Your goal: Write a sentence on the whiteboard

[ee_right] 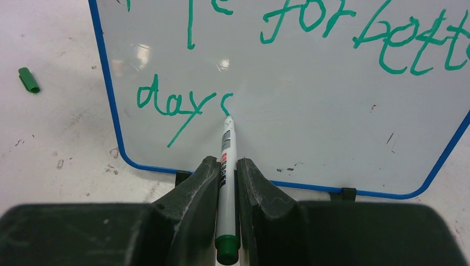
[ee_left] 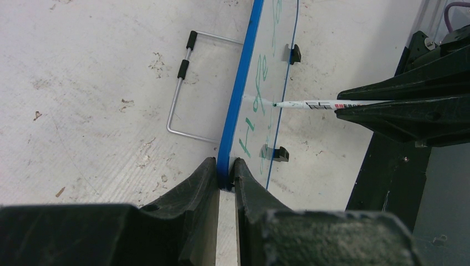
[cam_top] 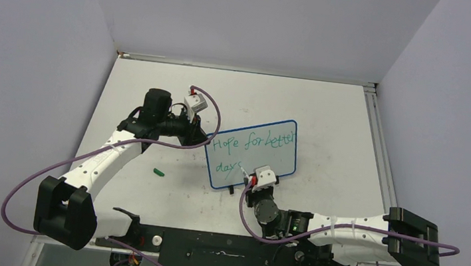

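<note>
The whiteboard (cam_top: pixel 254 152) stands tilted mid-table, with a blue frame. The sentence (ee_right: pixel 310 27) in green reads "Hope for better" on top and "day" plus a started "s" (ee_right: pixel 183 105) below. My left gripper (ee_left: pixel 225 172) is shut on the board's blue side edge (ee_left: pixel 238 94) and holds it upright. My right gripper (ee_right: pixel 226 166) is shut on a white marker (ee_right: pixel 227 166) with a green end; its tip touches the board at the started "s". In the top view the right gripper (cam_top: pixel 255 181) sits at the board's lower edge.
The green marker cap (cam_top: pixel 159 172) lies on the table left of the board and shows in the right wrist view (ee_right: pixel 29 79). A wire stand (ee_left: pixel 185 88) lies flat behind the board. The board's black feet (ee_left: pixel 275 152) rest on the table.
</note>
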You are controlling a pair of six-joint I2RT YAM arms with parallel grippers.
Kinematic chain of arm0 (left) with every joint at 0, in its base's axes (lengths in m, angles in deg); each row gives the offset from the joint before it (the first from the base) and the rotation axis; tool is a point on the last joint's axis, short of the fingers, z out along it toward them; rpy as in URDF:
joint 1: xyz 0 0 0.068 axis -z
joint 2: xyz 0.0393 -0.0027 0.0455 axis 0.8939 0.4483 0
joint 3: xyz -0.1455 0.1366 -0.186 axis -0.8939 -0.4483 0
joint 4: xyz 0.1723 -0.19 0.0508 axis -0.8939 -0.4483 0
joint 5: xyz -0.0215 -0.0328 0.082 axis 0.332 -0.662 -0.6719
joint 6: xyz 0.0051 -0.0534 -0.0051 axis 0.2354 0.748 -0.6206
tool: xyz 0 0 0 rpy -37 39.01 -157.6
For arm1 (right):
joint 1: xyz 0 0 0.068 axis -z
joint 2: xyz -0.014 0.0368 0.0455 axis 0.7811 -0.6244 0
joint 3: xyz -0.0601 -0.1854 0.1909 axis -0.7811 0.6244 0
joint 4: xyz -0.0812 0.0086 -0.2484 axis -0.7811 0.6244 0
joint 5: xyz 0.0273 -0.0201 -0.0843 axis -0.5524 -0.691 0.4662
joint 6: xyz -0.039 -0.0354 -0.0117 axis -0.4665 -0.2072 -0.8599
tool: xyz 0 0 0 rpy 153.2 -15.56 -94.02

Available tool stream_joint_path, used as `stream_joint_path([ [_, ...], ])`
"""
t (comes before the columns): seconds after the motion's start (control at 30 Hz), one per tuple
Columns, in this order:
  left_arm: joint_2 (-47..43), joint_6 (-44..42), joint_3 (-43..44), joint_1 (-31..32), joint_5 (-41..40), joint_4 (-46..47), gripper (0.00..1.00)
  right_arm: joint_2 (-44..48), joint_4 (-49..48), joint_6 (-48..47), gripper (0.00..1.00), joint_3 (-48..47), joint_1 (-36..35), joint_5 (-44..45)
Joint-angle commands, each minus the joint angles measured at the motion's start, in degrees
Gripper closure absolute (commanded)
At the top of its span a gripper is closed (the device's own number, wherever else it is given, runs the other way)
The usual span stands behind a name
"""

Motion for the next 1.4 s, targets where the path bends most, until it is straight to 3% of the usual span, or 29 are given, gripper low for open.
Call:
stream_joint_path([
  [0.0,0.4,-2.1,1.1,0.4,-1.9,-3.1,1.00,0.7,1.0,1.2,0.95,0.2,-0.5,1.6],
  [0.47,0.4,-2.1,1.0,0.4,-1.9,-2.9,1.00,0.6,-5.2,-1.3,0.95,-0.4,-1.9,-0.4],
  [0.7,0.4,-2.1,1.0,0.4,-1.9,-3.0,1.00,4.2,-1.9,-0.2,0.95,0.2,-1.9,2.2],
  [1.37,0.5,-2.0,1.0,0.4,-2.2,-3.0,1.00,-0.8,-4.9,-1.1,0.95,0.2,-1.9,-1.0],
])
